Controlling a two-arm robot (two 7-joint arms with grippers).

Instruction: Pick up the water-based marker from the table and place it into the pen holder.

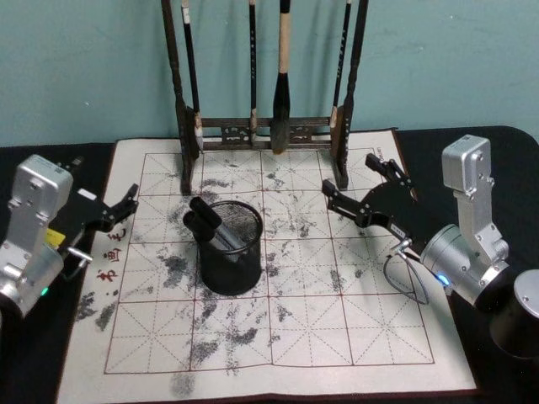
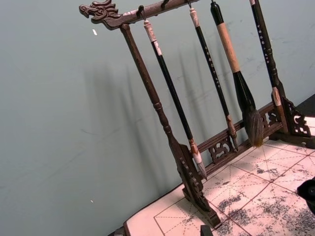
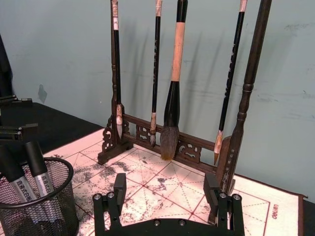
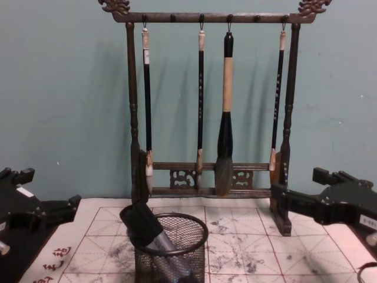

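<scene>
Teal wall (image 4: 59, 88): plain painted surface standing behind the whole scene.

Black table (image 1: 438, 143): showing dark around the mat's edges.

Calligraphy practice mat (image 1: 337, 337): white felt sheet lying flat on the table, printed with a red grid, carrying grey ink blots and red characters near its left edge.

Brush rack (image 4: 131, 88): tall dark wooden frame standing at the mat's far edge, four brushes hanging from its top bar.

Right gripper (image 1: 367, 186): hovering over the mat's right part, near the rack's right foot; fingers standing wide apart, gripping nothing.

Left gripper (image 1: 118, 210): hanging over the mat's left edge; fingers spread apart and empty.

Pen holder (image 1: 230, 249): round black mesh cup sitting upright mid-mat, between the two grippers.

Water-based marker (image 3: 39, 172): standing inside the pen holder, leaning on the rim beside a second similar marker (image 3: 14, 173).
</scene>
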